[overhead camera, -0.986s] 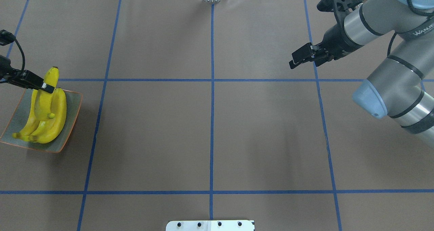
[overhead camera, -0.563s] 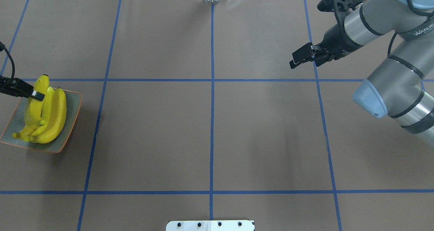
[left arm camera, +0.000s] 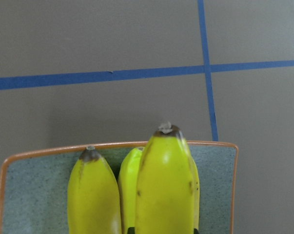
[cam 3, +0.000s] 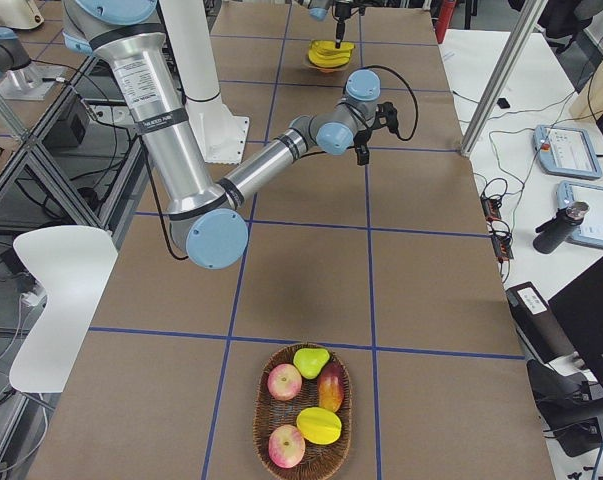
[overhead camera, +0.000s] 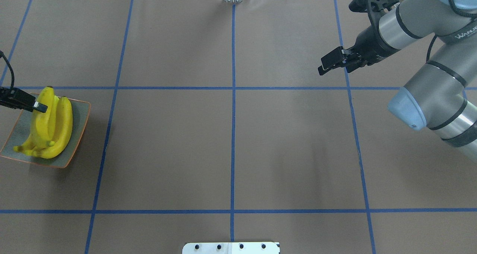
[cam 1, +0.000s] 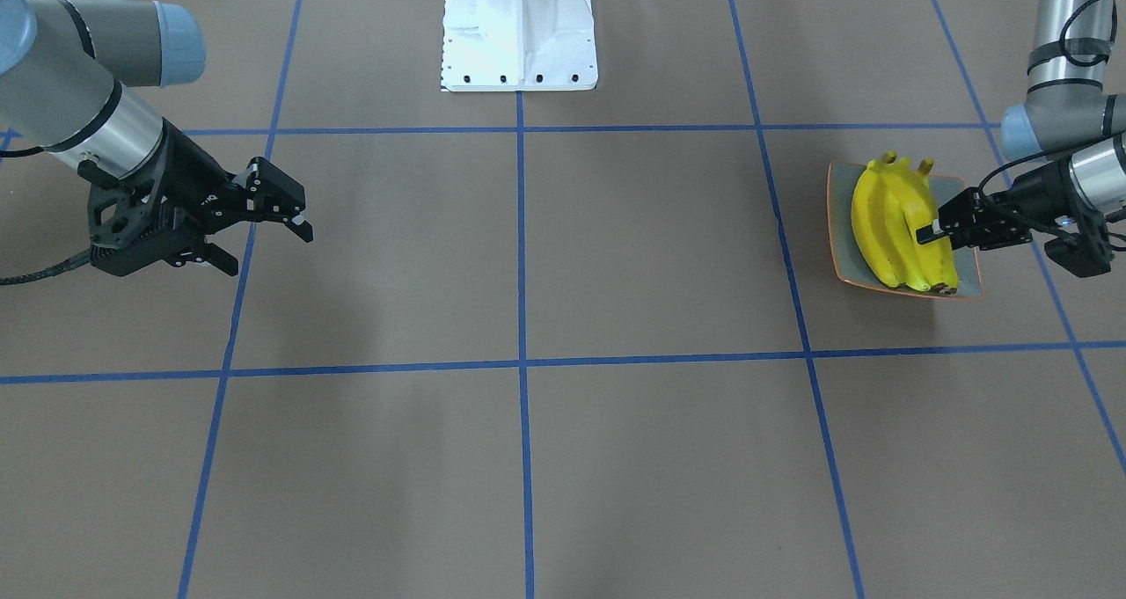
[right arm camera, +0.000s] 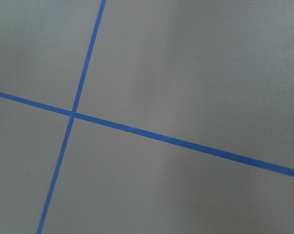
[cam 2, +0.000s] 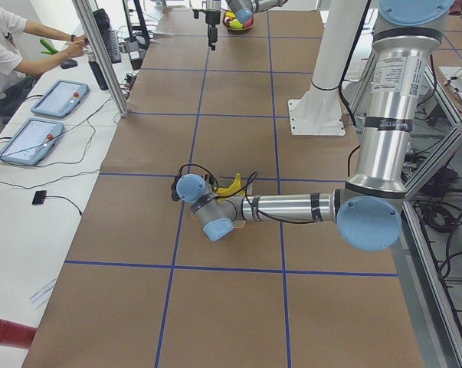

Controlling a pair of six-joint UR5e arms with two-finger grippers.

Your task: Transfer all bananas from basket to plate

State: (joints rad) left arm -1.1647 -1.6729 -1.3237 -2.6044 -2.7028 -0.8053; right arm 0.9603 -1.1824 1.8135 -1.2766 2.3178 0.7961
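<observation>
On plate [overhead camera: 79,114], bananas [overhead camera: 52,127], in basket [cam 3: 260,425], other fruit [cam 3: 319,425]

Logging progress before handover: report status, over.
Left gripper letting go of top banana, resting on other bananas on plate. Right gripper open, empty, far side. Nothing in the way.

A robotics lab: taped-grid table [cam 2: 238,100], teach pendants [cam 2: 58,98], aluminium framing [cam 2: 100,54]
</observation>
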